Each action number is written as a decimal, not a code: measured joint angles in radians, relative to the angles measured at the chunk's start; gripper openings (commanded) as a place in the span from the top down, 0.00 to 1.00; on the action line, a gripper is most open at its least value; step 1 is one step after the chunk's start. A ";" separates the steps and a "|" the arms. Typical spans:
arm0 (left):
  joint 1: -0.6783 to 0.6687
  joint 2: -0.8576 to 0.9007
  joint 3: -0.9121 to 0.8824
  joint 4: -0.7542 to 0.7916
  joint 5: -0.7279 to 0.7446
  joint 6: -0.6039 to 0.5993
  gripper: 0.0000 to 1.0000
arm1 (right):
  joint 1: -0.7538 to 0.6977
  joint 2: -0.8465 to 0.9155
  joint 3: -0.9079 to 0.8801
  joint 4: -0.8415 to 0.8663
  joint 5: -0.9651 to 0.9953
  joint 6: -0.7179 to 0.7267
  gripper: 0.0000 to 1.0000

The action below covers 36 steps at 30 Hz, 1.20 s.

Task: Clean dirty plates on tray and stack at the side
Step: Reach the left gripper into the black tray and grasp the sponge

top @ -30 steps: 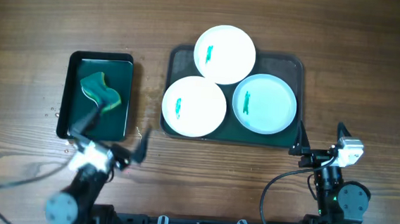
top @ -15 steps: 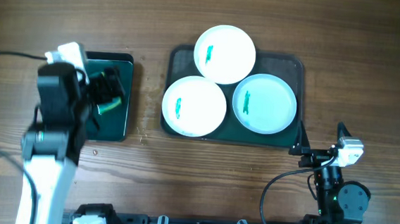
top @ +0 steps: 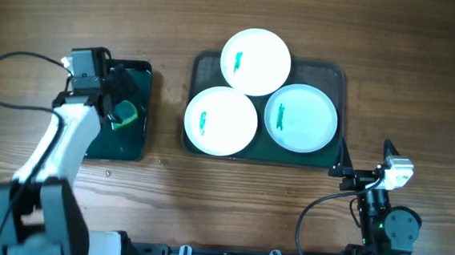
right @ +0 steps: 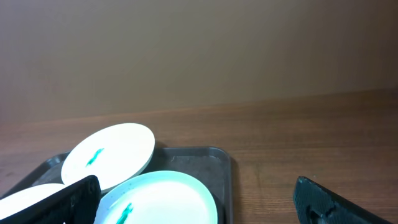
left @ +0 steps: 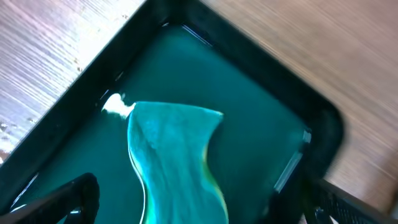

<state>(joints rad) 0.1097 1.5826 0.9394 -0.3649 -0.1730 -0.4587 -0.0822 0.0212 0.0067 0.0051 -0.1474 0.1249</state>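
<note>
The left gripper [left: 199, 186] hangs low over the small black tray [top: 134, 141]. Its jaws are spread wide, one dark finger [left: 68, 198] on each side of the green sponge [left: 174, 162]. I cannot tell whether either finger touches the sponge. The sponge has a wavy outline and a yellow edge, with a white fleck at one corner. It lies flat on the glossy teal floor of that small tray, and nothing else is in there.

The right gripper [right: 198, 198] is also wide open and holds nothing. It hovers over the wooden table [top: 285, 220], just off the near right corner of the large dark tray [top: 331, 74], and faces across it.

The large tray holds all three white plates, each with a small teal smear near its middle. The far plate [top: 254, 61] sticks out past the tray's far rim. The left plate [top: 221, 121] hangs slightly over the left rim. The right plate [top: 301, 117] sits fully inside. The three rims meet near the tray's centre. The two trays are well apart on the table.
</note>
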 measured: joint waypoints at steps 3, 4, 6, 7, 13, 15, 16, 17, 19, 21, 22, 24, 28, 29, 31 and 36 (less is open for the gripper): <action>0.000 0.065 0.000 0.031 -0.019 -0.020 0.00 | 0.000 0.000 0.000 0.000 0.000 0.000 0.00; 0.000 0.085 0.000 0.041 -0.025 -0.026 0.00 | 0.000 0.000 0.000 0.000 0.000 0.000 0.00; 0.000 0.118 0.000 0.053 -0.029 -0.040 0.05 | 0.000 0.000 0.000 0.000 0.000 0.000 0.00; 0.000 0.132 0.000 0.060 -0.032 -0.046 0.08 | 0.000 0.000 0.000 0.000 0.000 0.000 0.00; 0.000 0.166 0.000 0.087 -0.040 -0.064 0.17 | 0.000 0.000 0.000 0.000 0.000 0.000 0.00; 0.000 0.173 0.000 0.088 -0.040 -0.064 0.17 | 0.000 0.000 0.000 0.000 0.000 0.000 0.00; 0.000 0.179 0.001 0.089 -0.040 -0.064 0.17 | 0.000 0.000 0.000 0.000 0.000 0.000 0.00; 0.000 0.185 0.001 0.089 -0.040 -0.064 0.17 | 0.000 0.000 0.000 0.000 0.000 0.000 0.00; 0.000 0.205 0.001 0.090 -0.040 -0.064 0.22 | 0.000 0.000 0.000 0.000 0.000 0.000 0.00; 0.000 0.226 0.004 0.097 -0.051 -0.063 0.43 | 0.000 0.000 0.000 0.000 0.000 0.000 0.00; 0.000 0.230 0.007 0.105 -0.055 -0.064 0.53 | 0.000 0.000 0.000 0.000 0.000 0.000 0.00; 0.001 0.236 0.008 0.114 -0.062 -0.071 0.80 | 0.000 0.000 0.000 0.000 0.000 0.000 0.00; 0.002 0.242 0.008 0.143 -0.061 -0.072 0.96 | 0.000 0.000 0.000 0.000 0.000 0.000 0.00; 0.002 0.243 0.008 0.150 -0.060 -0.069 0.96 | 0.000 0.000 0.000 0.000 0.000 0.000 0.00; 0.002 0.243 0.008 0.158 -0.058 -0.070 0.96 | 0.000 0.000 0.000 0.000 0.000 0.000 0.00; 0.002 0.127 0.008 0.116 -0.055 -0.058 0.96 | 0.000 0.000 0.000 0.000 0.000 0.000 0.00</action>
<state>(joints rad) 0.1116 1.7092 0.9474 -0.2493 -0.2276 -0.5163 -0.0822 0.0212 0.0067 0.0048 -0.1474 0.1249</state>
